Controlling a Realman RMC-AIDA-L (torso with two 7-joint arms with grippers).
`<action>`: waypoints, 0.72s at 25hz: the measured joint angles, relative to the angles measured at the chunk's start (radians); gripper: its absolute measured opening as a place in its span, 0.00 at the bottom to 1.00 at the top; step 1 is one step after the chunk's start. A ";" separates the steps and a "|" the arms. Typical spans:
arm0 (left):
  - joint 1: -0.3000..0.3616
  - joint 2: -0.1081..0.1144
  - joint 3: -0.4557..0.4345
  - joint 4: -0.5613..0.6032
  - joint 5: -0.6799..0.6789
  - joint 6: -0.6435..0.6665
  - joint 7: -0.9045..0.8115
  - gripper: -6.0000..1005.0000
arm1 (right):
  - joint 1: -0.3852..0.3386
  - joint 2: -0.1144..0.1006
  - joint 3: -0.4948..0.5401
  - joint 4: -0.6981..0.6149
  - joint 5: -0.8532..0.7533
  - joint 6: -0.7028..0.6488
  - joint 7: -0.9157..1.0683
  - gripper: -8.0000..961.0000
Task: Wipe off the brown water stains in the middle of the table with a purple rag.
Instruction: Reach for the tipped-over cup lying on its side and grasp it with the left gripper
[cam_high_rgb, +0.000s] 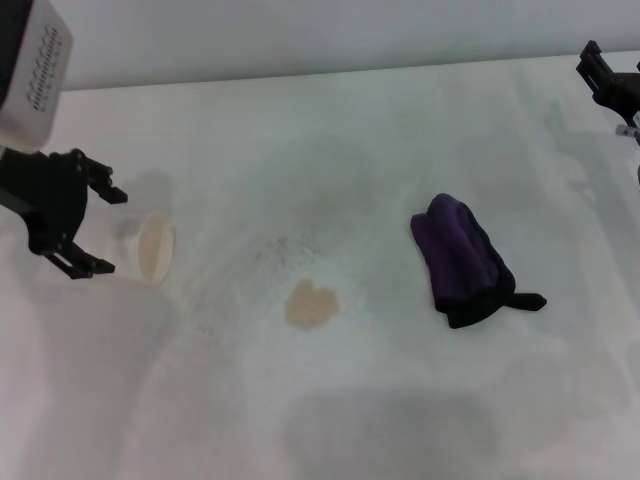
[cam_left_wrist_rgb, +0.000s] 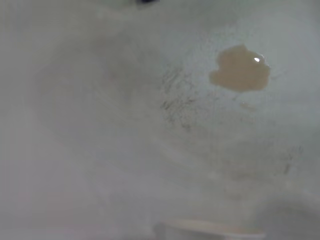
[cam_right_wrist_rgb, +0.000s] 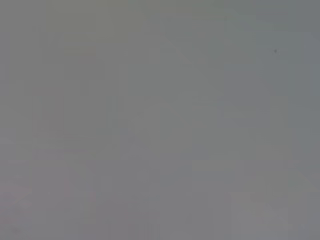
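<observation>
White counter (cam_high_rgb: 400, 130) carries a brown stain (cam_high_rgb: 311, 304) beside a purple rag (cam_high_rgb: 462, 259); left pincer (cam_high_rgb: 95, 230) gapes empty by a cup (cam_high_rgb: 155, 249), right pincer (cam_high_rgb: 603, 72) unclear.

1. A pale grey wall (cam_high_rgb: 300, 35) runs behind the far edge of the work surface.
2. Light is soft and even, with faint diffuse shadows and no hard glare.

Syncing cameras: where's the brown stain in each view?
Head view: the brown water stains lie at centre, left of the purple rag.
Left wrist view: stain is upper right.
Right wrist view: not in it.
Shared landmark: the grey speckles beside the stain.
</observation>
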 joint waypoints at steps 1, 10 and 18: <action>0.005 0.000 0.000 0.017 0.008 -0.015 -0.010 0.87 | -0.002 0.000 0.000 0.000 0.000 0.000 0.000 0.89; 0.009 0.000 0.000 0.044 0.019 -0.083 -0.044 0.87 | -0.025 -0.002 0.000 -0.013 0.000 0.001 0.000 0.89; 0.029 -0.003 0.000 0.125 0.058 -0.176 -0.074 0.87 | -0.026 -0.002 0.000 -0.015 0.000 0.001 0.000 0.89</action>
